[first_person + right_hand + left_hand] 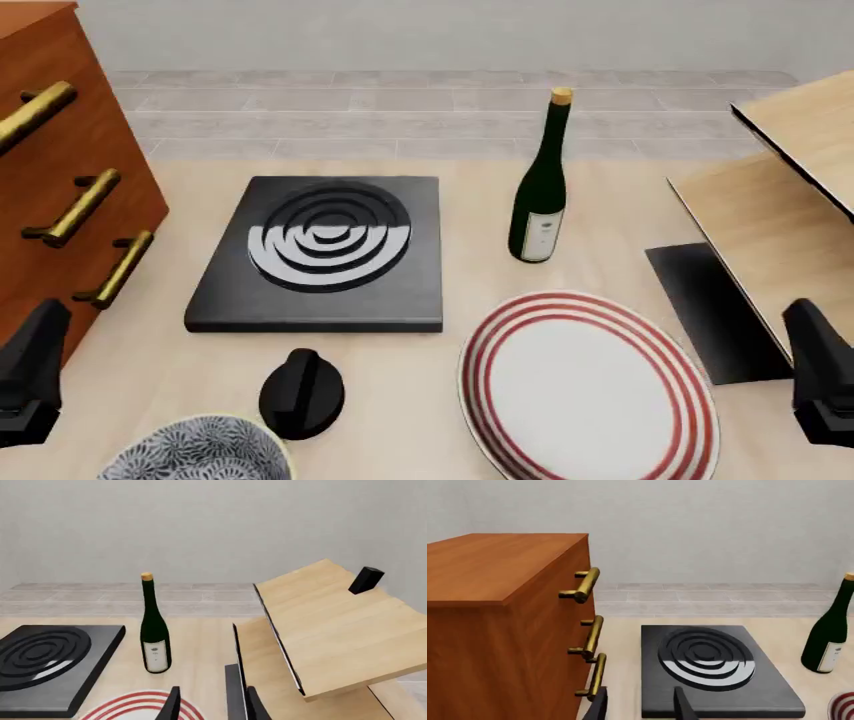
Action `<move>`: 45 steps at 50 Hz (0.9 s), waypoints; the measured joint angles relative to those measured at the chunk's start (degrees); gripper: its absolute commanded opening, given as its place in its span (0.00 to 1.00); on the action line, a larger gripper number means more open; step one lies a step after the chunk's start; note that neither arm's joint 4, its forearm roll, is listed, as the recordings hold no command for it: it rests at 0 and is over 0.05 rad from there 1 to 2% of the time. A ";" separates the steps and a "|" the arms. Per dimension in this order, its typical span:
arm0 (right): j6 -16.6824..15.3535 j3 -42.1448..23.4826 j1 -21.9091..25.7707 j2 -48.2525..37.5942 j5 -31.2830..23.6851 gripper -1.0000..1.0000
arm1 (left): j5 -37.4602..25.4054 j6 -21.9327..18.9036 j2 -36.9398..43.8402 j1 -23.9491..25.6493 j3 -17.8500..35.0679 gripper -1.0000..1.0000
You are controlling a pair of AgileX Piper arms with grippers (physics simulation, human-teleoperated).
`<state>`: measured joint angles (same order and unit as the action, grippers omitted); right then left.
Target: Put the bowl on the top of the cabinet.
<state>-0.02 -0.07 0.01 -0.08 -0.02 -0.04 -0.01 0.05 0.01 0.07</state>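
The bowl [200, 452], white with a dense black pattern and a pale rim, sits at the near left table edge, cut off by the front view's bottom. The reddish-brown cabinet [47, 170] with brass bar handles [589, 584] stands at the far left; its flat top [490, 565] shows bare in the left wrist view. My left gripper [34, 372] hangs just left of the bowl, beside the cabinet's front, open [640, 707] and holding nothing. My right gripper [818, 372] hovers at the near right, open [212, 707] and holding nothing. Neither wrist view shows the bowl.
A black hotplate [327, 250] lies mid-table with a dark green wine bottle [541, 190] to its right. A flat red-ringed plate [587, 390] and a small black knob-like object [300, 393] lie near the front. A pale wood shelf structure [787, 200] fills the right side.
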 measured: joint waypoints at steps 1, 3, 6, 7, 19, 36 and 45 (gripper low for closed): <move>-0.01 -0.01 0.01 0.00 -0.01 1.00 | -0.03 -0.01 0.00 0.00 0.04 1.00; -0.03 -0.03 0.02 0.01 -0.04 1.00 | -0.09 -0.01 0.00 0.01 0.12 1.00; -0.08 -0.06 0.03 0.02 -0.08 1.00 | -0.12 0.00 0.00 -0.01 0.17 1.00; -0.10 -0.07 0.02 0.02 -0.09 1.00 | -0.13 0.00 -0.01 -0.01 0.18 1.00; -0.35 -0.20 -0.03 0.04 -0.27 1.00 | -0.06 -0.13 -0.03 0.01 0.11 1.00; -0.25 -0.03 -0.20 0.06 -0.23 1.00 | -4.47 -1.01 1.40 1.38 7.21 1.00; -0.13 0.02 -0.26 0.05 -0.28 1.00 | -9.95 -0.33 5.97 4.06 17.06 1.00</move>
<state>-0.15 -0.05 -0.25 -0.03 -0.30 -9.98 -0.34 6.02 4.06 17.13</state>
